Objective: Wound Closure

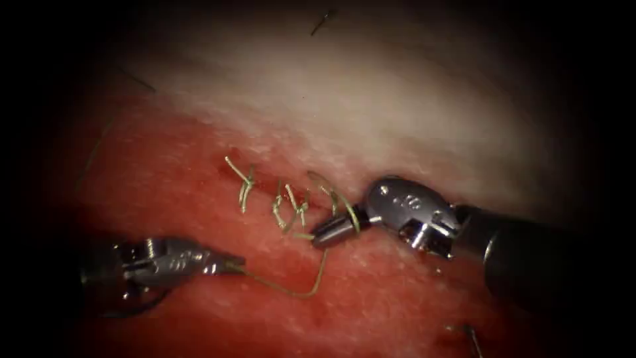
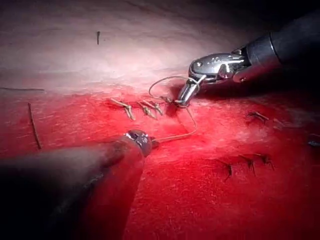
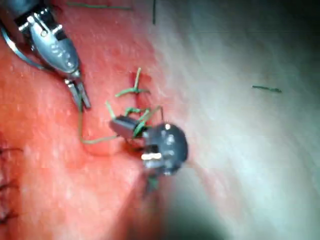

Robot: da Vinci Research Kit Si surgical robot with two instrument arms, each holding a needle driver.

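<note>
On the red tissue [image 1: 371,305], the cut [image 1: 264,187] carries several tied greenish stitches [image 1: 244,186]. My left tool [image 1: 235,266] lies left of and below the cut, jaws shut on the thread [image 1: 291,292], which sags and then rises toward the right tool. My right tool [image 1: 321,235] comes in from the right to the cut's right end. A turn of thread [image 1: 354,215] wraps its shut jaws, and a short thread end [image 1: 303,235] meets their tip. A thin dark arc [image 1: 142,309] lies under the left tool; I cannot tell if it is the needle.
A pale band of tissue [image 1: 397,99] runs above the cut, with a stray hair [image 1: 323,21] on it. Dark older stitches [image 2: 250,162] mark the red surface away from the cut. A thin dark strand [image 1: 472,337] lies at the lower right.
</note>
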